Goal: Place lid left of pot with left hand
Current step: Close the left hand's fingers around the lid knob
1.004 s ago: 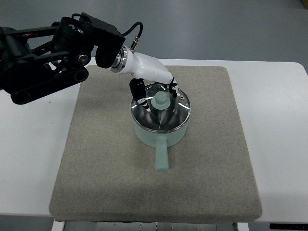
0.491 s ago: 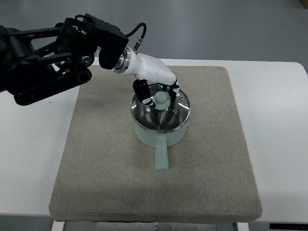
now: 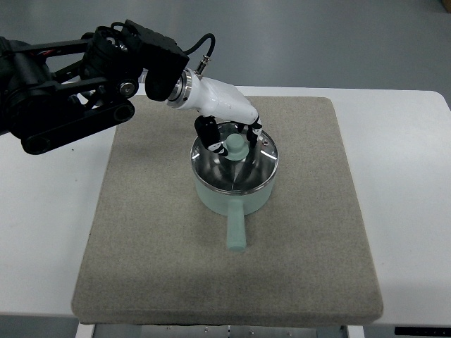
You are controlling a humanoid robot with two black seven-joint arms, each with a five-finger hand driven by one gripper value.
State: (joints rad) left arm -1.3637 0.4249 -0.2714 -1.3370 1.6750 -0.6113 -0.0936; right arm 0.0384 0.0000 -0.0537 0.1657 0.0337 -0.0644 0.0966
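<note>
The left arm enters from the upper left of the frame as a bulky black linkage, runs right and slightly down, and ends in a white wrist shell that slopes toward the middle of the picture. The left hand (image 3: pixel 229 136) sits at the far rim of the pot (image 3: pixel 232 191), its dark fingers (image 3: pixel 206 132) pointing down on either side of the pale green knob (image 3: pixel 236 146); one finger stands just left of the knob and another just to its upper right, close around it, but whether they actually press on the knob cannot be told from this steep angle, so the grip is unclear. The lid (image 3: pixel 243 167), glassy with a metal rim, lies flat on the pot, closing it, at the centre of the frame. The mint-green pot stands on the grey mat (image 3: pixel 155 239), a little above the mat's middle, its handle (image 3: pixel 235 229) pointing toward the lower edge of the picture. The mat lies on the white table (image 3: pixel 49 225). A black cable (image 3: pixel 199 48) loops above the wrist.
</note>
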